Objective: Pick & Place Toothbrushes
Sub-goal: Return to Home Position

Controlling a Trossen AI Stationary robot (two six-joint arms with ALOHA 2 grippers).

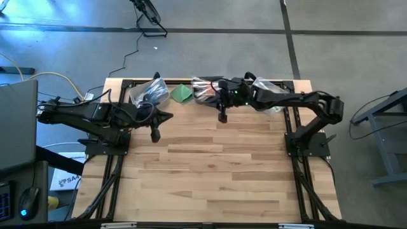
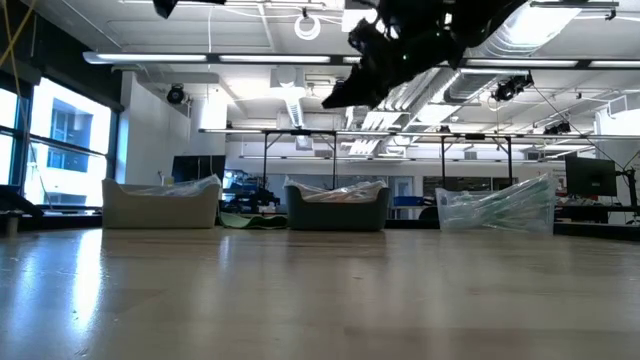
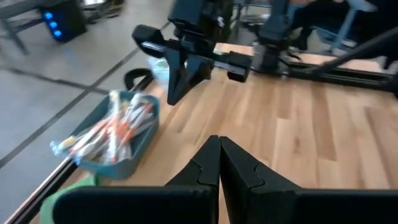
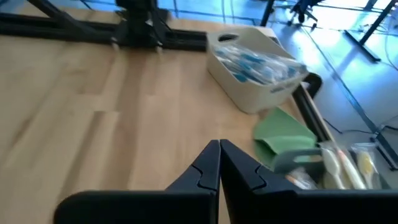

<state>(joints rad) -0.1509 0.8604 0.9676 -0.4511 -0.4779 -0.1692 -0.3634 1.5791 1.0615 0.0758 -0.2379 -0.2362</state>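
Note:
Toothbrushes lie in bins along the table's far edge. A beige bin [image 4: 255,62] holds blue ones in clear wrap. A teal bin [image 3: 115,134] holds pink-orange ones. A clear bag of toothbrushes [image 2: 497,205] stands at the far right. My right gripper [image 1: 223,117] hangs shut and empty above the table, just in front of the middle bin [image 1: 205,89]. Its shut fingers [image 4: 219,152] show in the right wrist view. My left gripper [image 1: 155,135] is shut and empty in front of the left bin [image 1: 150,91], with its fingertips [image 3: 219,149] together.
A folded green cloth [image 1: 182,93] lies on the table between the left and middle bins. Black frame rails [image 1: 121,159] run along both sides of the table. The wooden tabletop [image 1: 216,172] stretches toward the near edge.

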